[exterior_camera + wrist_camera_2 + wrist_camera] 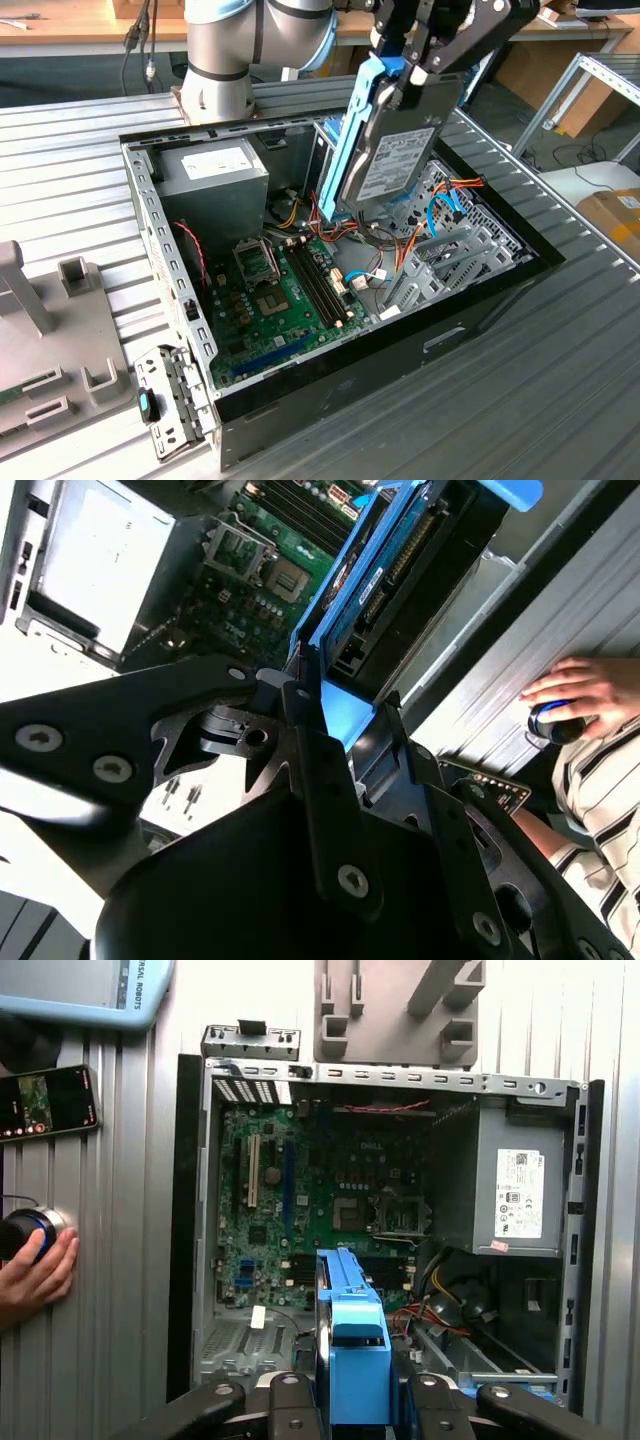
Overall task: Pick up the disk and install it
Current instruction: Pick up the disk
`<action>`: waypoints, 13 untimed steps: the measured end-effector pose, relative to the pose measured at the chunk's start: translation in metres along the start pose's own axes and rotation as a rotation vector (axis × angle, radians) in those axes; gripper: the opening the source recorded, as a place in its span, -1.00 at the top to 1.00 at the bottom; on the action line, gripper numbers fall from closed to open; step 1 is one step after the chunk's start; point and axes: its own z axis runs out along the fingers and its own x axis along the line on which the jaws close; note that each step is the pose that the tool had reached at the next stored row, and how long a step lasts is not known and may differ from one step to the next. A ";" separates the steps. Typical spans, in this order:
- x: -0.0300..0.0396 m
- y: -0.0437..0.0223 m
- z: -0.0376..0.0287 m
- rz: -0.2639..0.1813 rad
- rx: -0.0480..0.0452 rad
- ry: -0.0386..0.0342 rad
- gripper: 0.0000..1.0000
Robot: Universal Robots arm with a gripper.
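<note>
While it hangs on edge above the open computer case (pixel 400 352), the disk (pixel 392 140) sits in the upper middle of the exterior view. It is tilted, its labelled face turned toward the camera and one bright blue rail running down its side on the exterior view's left. The gripper (pixel 420 72) has its black fingers (pixel 290 1405) closed on the disk's upper end, one on each flat side, as both wrist views show. The disk's lower end is over the tangle of orange and blue cables (pixel 425 215), near the silver drive cage (pixel 455 255) at the middle right of the frame; whether it touches them I cannot tell. Left of centre, the green motherboard (pixel 280 300) lies on the case floor, with the grey power supply (pixel 215 170) above it in the frame. The case rests on a ribbed metal table (pixel 560 390). In the first wrist view a person's hand (pixel 35 1270) rests on a round knob (pixel 22 1230) beside the case.
</note>
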 end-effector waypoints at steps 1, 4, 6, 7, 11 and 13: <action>0.0029 -0.0002 -0.0001 0.000 0.0000 0.0000 0.27; 0.0061 -0.0006 -0.0002 0.000 0.0000 0.0000 0.27; 0.0062 -0.0057 -0.0001 0.000 0.0000 0.0000 0.27; 0.0064 -0.0098 -0.0001 0.000 0.0000 0.0001 0.27; 0.0070 -0.0288 0.0001 0.000 0.0001 -0.0001 0.27; 0.0073 -0.0403 0.0001 0.000 0.0000 0.0000 0.27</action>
